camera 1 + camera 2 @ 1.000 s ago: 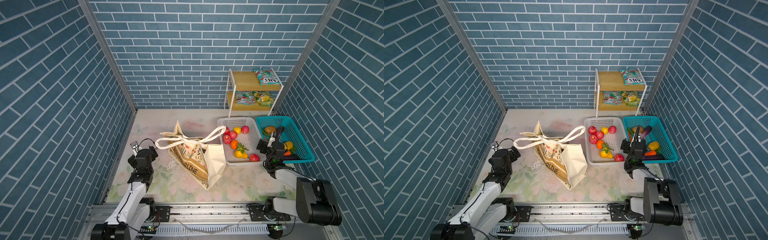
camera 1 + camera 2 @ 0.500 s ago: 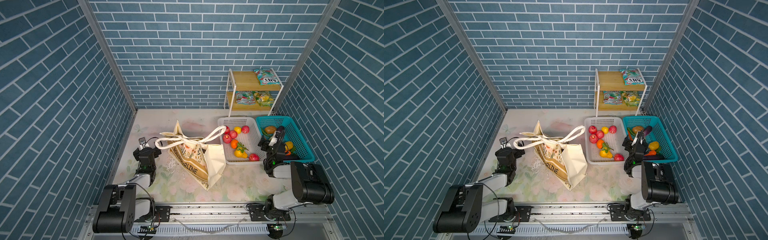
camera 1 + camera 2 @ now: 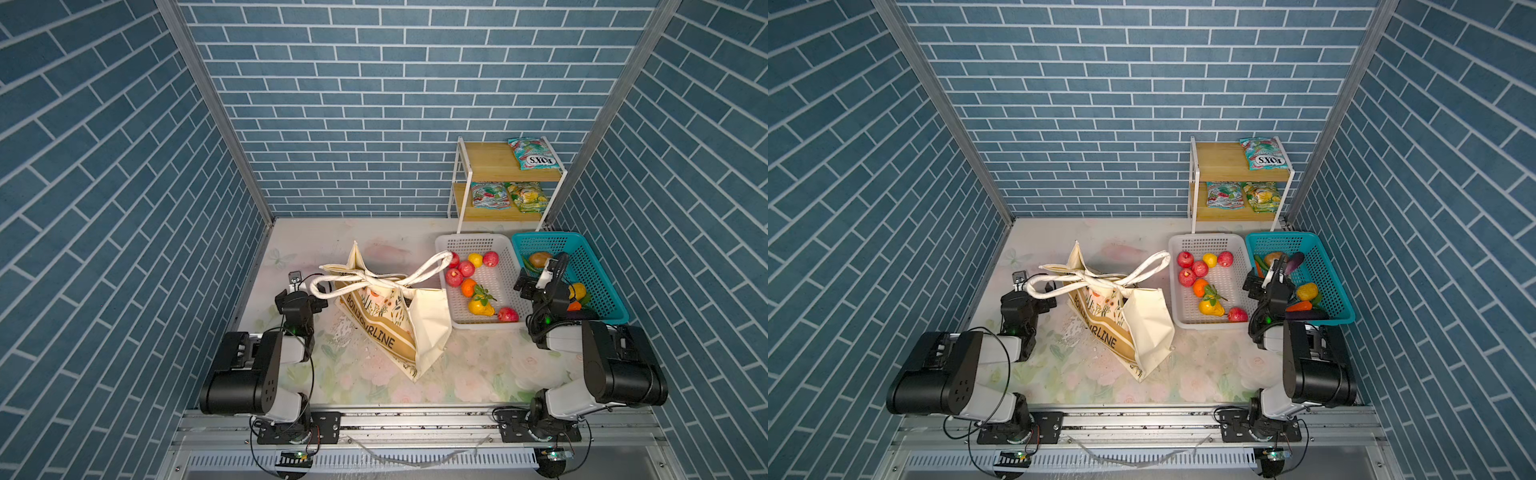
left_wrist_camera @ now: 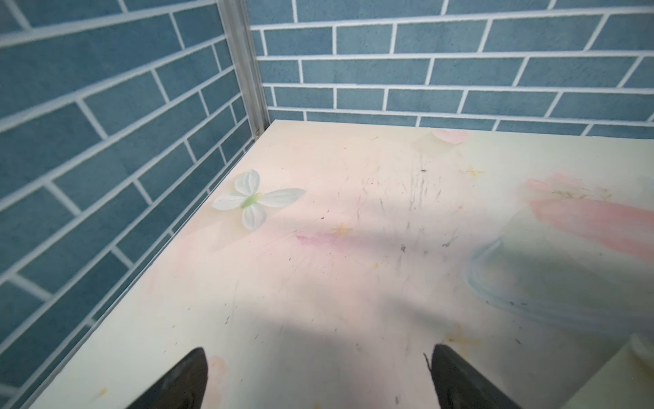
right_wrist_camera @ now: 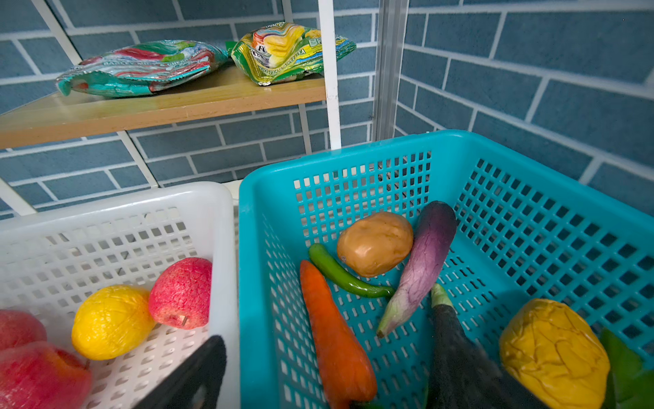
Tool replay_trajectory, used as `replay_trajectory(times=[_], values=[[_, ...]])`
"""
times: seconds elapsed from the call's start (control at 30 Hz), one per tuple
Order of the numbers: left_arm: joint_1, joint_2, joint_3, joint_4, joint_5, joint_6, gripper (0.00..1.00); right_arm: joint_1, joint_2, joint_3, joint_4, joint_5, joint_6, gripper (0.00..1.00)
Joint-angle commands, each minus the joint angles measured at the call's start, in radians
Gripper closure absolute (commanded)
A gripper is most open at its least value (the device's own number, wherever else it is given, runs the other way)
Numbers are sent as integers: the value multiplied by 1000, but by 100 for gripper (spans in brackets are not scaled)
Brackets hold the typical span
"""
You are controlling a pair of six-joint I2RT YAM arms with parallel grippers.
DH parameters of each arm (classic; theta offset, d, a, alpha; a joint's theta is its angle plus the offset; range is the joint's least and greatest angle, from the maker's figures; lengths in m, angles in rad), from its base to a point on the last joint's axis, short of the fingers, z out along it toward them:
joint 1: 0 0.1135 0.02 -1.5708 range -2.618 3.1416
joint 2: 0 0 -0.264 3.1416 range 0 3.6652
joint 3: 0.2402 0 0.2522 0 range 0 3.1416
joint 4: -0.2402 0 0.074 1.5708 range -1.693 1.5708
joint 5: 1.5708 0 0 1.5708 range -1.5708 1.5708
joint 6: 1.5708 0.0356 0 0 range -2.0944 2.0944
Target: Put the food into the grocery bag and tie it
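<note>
The cream grocery bag (image 3: 399, 328) (image 3: 1125, 328) stands mid-table, its white handles crossed over its top. The food lies apart from it: red apples (image 3: 465, 268) (image 5: 182, 294), a lemon (image 5: 111, 320) and an orange (image 3: 468, 286) in the white basket (image 3: 471, 237); a carrot (image 5: 336, 336), potato (image 5: 375, 244) and eggplant (image 5: 424, 262) in the teal basket (image 5: 354, 152); snack packets (image 3: 534, 153) (image 5: 141, 67) on the shelf. My left gripper (image 3: 309, 286) (image 4: 322, 375) is open and empty beside a handle loop. My right gripper (image 3: 538, 276) (image 5: 332, 375) is open, straddling the wall between both baskets.
A wooden two-level shelf (image 3: 490, 166) stands in the back right corner behind the baskets. Blue brick walls close in the left, right and back. Both arms lie folded low near the front rail (image 3: 415, 419). A corner of the bag (image 4: 630, 371) shows beside my left fingers.
Both arms have folded down toward the front rail. My left gripper has shifted slightly toward the bag's handle loop. The bag and the food have not moved.
</note>
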Motion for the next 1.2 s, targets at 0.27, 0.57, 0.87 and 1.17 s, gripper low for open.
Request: replay_trajectory(times=[0.27, 0.57, 0.87, 1.17], values=[[-12, 21, 52, -42, 56, 50, 0, 8, 26, -11, -99, -12, -40, 1], [-26, 27, 49, -31, 30, 61, 0, 16, 29, 15, -149, -132, -96, 1], [-39, 28, 51, -32, 6, 69, 0, 16, 29, 17, -151, -130, -96, 1], [-39, 28, 57, -43, 21, 75, 0, 17, 30, 16, -150, -123, -96, 1]])
